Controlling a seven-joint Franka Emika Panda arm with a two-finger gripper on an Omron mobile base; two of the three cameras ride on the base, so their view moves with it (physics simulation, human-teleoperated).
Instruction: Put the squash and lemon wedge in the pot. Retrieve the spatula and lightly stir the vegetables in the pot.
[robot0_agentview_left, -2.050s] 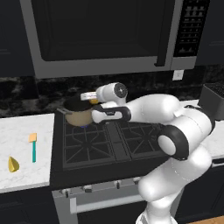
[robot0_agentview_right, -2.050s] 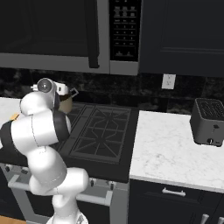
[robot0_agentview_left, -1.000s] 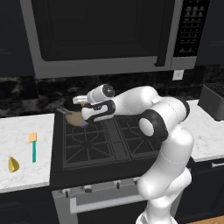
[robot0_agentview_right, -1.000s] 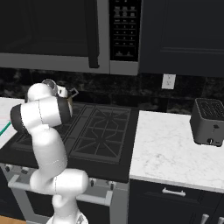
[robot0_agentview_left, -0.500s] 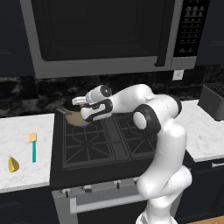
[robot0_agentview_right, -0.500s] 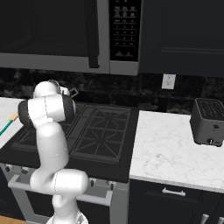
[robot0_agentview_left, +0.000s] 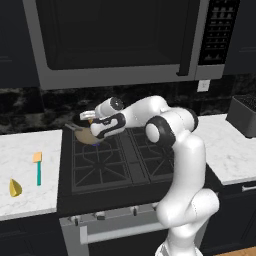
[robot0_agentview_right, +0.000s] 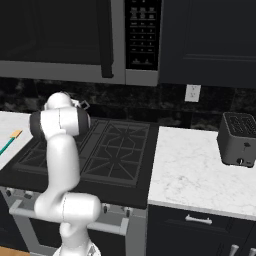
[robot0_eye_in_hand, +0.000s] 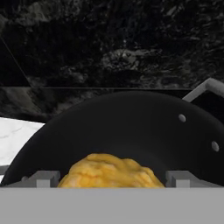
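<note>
Golden-brown squash in dark-lined tan pot; teal-handled spatula; yellow lemon wedge.

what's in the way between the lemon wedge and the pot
The teal-handled spatula lies between them. The lemon wedge lies on the white counter left of the stove, beside the spatula. The pot sits on the rear left burner with the squash inside.

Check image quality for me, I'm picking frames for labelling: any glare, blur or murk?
Left base view: even light, no glare, slightly soft. Right base view: dim, backsplash murky. Hand view: the squash bright and sharp against the pot and its near-black interior.
</note>
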